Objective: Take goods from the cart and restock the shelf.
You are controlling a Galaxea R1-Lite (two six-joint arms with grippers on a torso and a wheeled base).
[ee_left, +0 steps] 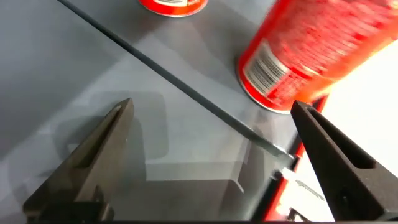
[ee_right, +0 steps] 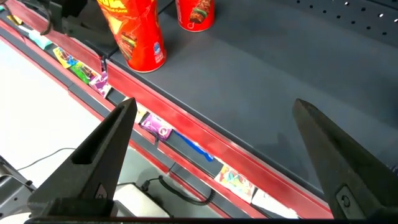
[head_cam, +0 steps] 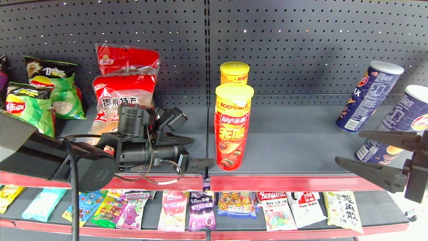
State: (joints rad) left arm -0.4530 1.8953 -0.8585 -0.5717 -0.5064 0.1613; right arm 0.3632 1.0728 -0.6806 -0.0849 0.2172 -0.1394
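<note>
Now, red labelled canister [head_cam: 233, 134] on shelf [head_cam: 301, 147]

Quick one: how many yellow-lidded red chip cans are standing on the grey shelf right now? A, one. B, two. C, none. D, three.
B: one yellow-lidded can stands near the front edge of the shelf, with a second can directly behind it.

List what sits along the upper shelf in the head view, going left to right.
In order: green chip bags → red snack bags → left gripper, open → yellow-lidded red canisters, one behind the other → two tilted blue canisters.
</note>
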